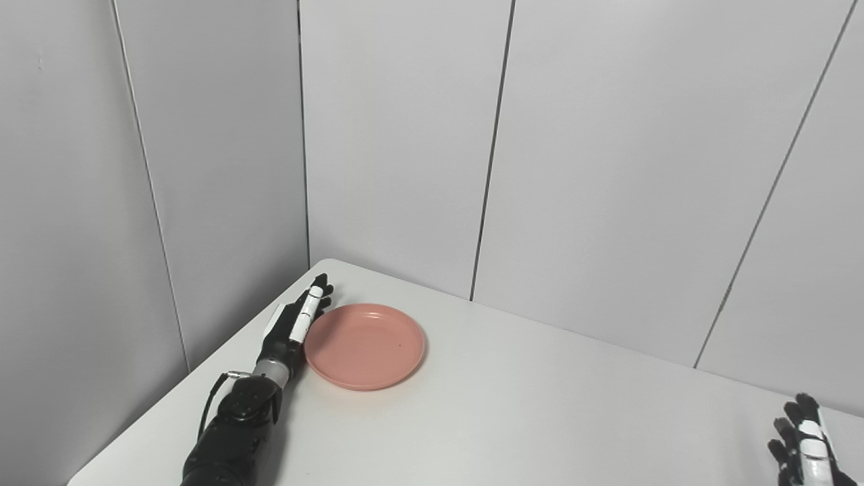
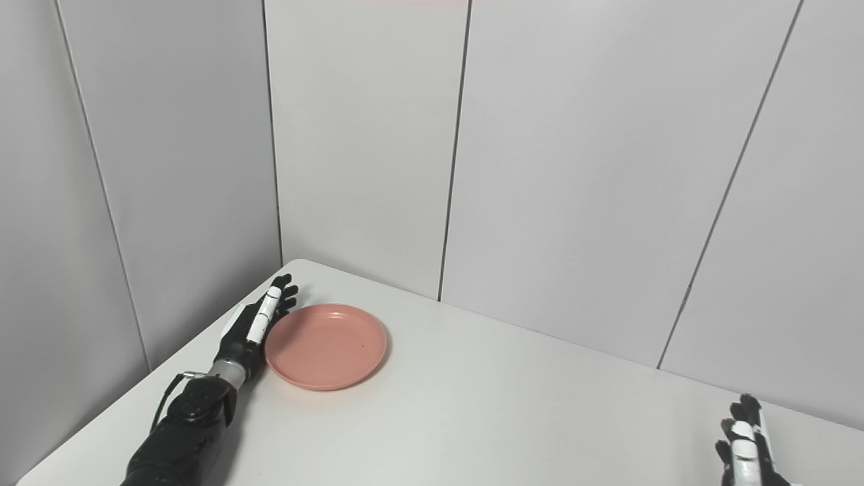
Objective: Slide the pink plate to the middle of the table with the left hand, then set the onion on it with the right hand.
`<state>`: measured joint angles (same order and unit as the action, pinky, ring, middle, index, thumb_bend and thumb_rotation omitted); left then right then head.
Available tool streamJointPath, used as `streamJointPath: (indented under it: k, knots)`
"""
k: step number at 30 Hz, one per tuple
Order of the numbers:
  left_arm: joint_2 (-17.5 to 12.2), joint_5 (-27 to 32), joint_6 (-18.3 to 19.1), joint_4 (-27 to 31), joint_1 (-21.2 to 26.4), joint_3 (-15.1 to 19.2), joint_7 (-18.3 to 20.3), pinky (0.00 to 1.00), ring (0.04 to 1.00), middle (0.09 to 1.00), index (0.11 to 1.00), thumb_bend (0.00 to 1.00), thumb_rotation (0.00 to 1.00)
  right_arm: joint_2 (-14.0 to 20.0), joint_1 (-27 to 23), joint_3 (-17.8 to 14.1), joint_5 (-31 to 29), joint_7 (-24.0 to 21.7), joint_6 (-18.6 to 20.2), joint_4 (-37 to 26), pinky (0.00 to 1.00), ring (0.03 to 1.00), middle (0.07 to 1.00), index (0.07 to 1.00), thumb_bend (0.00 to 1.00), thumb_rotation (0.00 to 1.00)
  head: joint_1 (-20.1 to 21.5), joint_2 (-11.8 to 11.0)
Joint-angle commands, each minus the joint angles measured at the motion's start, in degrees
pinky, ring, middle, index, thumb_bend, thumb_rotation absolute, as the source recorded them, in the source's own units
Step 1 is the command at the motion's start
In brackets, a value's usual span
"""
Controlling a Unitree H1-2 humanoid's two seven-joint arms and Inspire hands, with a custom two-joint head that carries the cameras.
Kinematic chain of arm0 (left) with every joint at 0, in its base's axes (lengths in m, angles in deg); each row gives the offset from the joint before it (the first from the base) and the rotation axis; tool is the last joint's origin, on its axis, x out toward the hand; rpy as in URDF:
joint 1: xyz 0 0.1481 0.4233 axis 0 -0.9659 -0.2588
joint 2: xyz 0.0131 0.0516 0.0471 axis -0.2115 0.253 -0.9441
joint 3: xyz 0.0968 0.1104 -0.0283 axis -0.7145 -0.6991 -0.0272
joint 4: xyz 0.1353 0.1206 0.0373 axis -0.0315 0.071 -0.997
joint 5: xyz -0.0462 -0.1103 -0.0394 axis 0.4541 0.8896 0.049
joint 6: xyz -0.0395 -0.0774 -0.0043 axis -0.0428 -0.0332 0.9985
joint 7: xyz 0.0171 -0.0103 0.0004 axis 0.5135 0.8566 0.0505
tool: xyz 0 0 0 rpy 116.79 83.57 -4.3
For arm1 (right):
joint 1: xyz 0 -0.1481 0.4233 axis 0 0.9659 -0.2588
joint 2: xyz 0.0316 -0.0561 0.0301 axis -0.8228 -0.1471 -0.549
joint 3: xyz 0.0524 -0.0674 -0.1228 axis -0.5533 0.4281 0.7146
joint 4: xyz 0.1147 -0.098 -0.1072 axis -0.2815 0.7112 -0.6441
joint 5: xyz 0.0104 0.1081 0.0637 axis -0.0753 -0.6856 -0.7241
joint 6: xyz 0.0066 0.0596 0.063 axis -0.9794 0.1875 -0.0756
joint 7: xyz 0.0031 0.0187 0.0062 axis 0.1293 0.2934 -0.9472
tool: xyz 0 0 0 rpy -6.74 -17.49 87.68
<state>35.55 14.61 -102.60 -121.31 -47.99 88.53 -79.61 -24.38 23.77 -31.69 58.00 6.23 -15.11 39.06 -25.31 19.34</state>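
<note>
A: Pushing from there looked risky. The left hand (image 1: 295,322) lay flat against the plate's (image 1: 365,345) left rim, fingers straight and together, holding nothing. A push set too high could have ridden over the rim or spun the plate instead of sliding it.

B: And the plate?

A: Near the table's (image 1: 540,418) far-left corner, just right of those fingers. The right hand (image 2: 746,442) waited, fingers spread, empty. No onion showed.

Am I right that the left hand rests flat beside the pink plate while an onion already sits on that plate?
Not quite: the pink plate is empty, and no onion appears in either eye view. The left hand does rest flat against its left rim, as the left eye view shows.
</note>
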Motion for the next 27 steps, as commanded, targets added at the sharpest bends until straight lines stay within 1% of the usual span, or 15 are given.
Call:
streamJointPath:
  k: [1, 7, 14, 18, 22, 24, 25, 27]
  knots:
    - [-0.3, 1.4, 0.0, 2.4, 2.0, 0.3, 1.0, 0.95, 0.945, 0.940, 0.930, 0.61, 1.00, -0.4, -2.1, -0.1, -0.3, 0.0, -0.3, -2.3, 1.00, 1.000, 1.000, 1.000, 0.17, 1.00, 0.0, 0.1]
    - [0.1, 1.6, 1.7, 3.8, 1.6, 0.0, 1.7, 0.93, 0.939, 0.935, 0.926, 0.63, 1.00, -0.8, -2.2, -0.1, -0.1, 0.3, 0.1, -2.9, 1.00, 1.000, 1.000, 1.000, 0.17, 1.00, 0.4, 0.3]
    - [1.1, 2.2, 4.4, 6.5, 0.9, -0.1, 3.0, 0.95, 0.940, 0.933, 0.922, 0.63, 1.00, -1.1, -2.4, 0.0, -0.1, 0.5, 0.5, -3.0, 1.00, 1.000, 1.000, 1.000, 0.17, 1.00, 1.1, 0.6]
    - [1.8, 2.1, 5.3, 8.0, 0.6, -0.6, 3.3, 0.95, 0.941, 0.932, 0.920, 0.62, 1.00, -1.6, -2.4, 0.1, 0.1, 0.8, 1.0, -3.4, 1.00, 1.000, 1.000, 1.000, 0.18, 1.00, 2.4, 1.1]
    - [2.2, 1.4, 7.1, 10.6, 0.2, -1.3, 3.1, 0.94, 0.938, 0.929, 0.918, 0.59, 1.00, -1.7, -2.5, 0.0, -0.6, 0.4, 2.2, -3.4, 1.00, 1.000, 1.000, 1.000, 0.19, 1.00, 3.8, 1.9]
    - [2.4, 1.4, 7.9, 11.3, 0.3, -1.5, 3.2, 0.94, 0.936, 0.927, 0.916, 0.60, 1.00, -1.7, -2.6, -0.2, -1.1, 0.1, 2.0, -2.8, 1.00, 1.000, 1.000, 1.000, 0.15, 1.00, 4.2, 2.2]
    - [2.6, 1.3, 8.1, 11.4, 0.5, -1.7, 3.4, 0.94, 0.936, 0.927, 0.916, 0.60, 1.00, -1.6, -2.6, -0.2, -1.3, 0.0, 1.5, -2.3, 1.00, 1.000, 1.000, 1.000, 0.15, 1.00, 4.2, 2.2]
    - [2.9, 1.3, 8.0, 11.1, 0.9, -2.2, 3.8, 0.94, 0.935, 0.925, 0.914, 0.64, 1.00, -1.2, -2.6, -0.2, -1.4, -0.3, 0.3, -1.3, 1.00, 1.000, 1.000, 1.000, 0.15, 1.00, 4.5, 2.4]
